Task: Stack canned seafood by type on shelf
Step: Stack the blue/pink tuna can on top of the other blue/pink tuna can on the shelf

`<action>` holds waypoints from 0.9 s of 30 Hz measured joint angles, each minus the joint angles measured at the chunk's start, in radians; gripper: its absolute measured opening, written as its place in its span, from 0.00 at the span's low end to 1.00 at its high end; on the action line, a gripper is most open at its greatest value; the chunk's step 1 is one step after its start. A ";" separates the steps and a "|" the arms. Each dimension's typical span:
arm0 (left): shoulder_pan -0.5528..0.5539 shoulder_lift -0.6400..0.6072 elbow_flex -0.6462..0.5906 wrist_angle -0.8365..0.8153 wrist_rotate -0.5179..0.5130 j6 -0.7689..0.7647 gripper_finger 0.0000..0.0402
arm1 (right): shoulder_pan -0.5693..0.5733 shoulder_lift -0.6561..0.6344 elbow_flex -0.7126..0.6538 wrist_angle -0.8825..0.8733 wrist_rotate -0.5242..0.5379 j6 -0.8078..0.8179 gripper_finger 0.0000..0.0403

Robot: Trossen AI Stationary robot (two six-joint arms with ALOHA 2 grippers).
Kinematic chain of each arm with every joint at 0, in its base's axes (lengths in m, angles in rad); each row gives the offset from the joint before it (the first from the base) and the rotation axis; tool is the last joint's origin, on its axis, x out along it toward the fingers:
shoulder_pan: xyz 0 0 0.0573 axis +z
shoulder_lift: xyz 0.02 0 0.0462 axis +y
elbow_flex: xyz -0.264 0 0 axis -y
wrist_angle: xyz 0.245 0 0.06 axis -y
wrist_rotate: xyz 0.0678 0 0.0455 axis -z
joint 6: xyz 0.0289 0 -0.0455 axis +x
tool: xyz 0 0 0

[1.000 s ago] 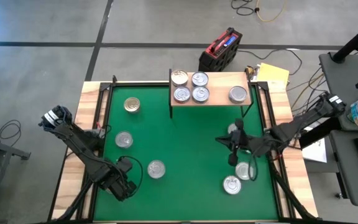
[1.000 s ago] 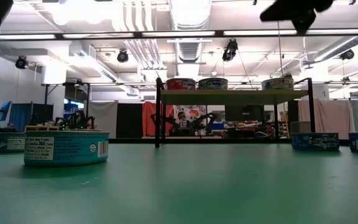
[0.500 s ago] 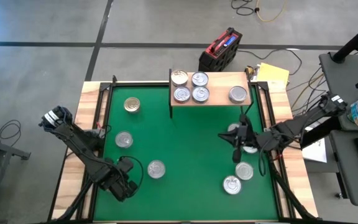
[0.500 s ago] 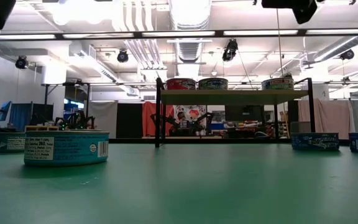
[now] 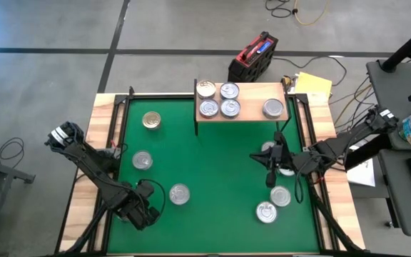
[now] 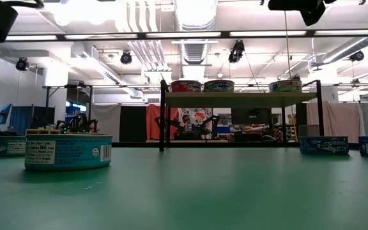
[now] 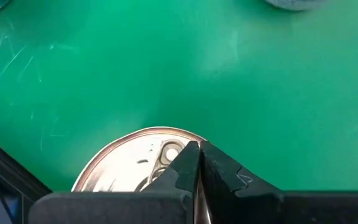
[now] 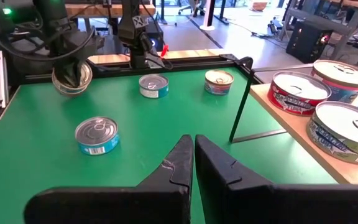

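My left gripper (image 5: 145,210) hangs over the mat's near-left part, shut on a tin (image 8: 71,76), which its own body hides in the high view. My right gripper (image 5: 268,178) hovers shut above the mat's right side, high over several tins (image 5: 280,195) and touching none. The shelf (image 5: 252,93) stands on thin black legs at the far edge and carries several tins (image 5: 229,91). A gold-topped tin (image 5: 151,120) and two silver ones (image 5: 142,160) (image 5: 179,193) sit flat on the left half of the mat. My left gripper comes from above, pointing down, its fingertips (image 7: 188,155) shut on the tin's lid (image 7: 135,165) beside the pull tab. Whether they have the tab or the rim, the fingertips hide. The tin hangs tilted below the fingers in the right wrist view.
The green mat (image 5: 212,157) has a wooden border with bare room in its middle. Two tins (image 5: 266,212) lie near the right arm's elbow side. Beyond the far edge sit a red-and-black case (image 5: 252,58) and yellow papers (image 5: 312,84).
My right gripper has risen a little and shifted slightly toward the far-right, then held still. It stayed shut.
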 joint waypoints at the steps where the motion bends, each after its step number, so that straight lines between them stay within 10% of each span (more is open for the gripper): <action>1: 0.000 0.000 -0.004 0.002 0.000 0.000 0.00 | 0.000 0.000 0.000 -0.001 0.000 0.000 0.02; 27: 0.000 -0.001 0.016 0.006 -0.011 0.008 0.00 | 0.000 0.000 0.000 -0.001 -0.001 0.012 0.02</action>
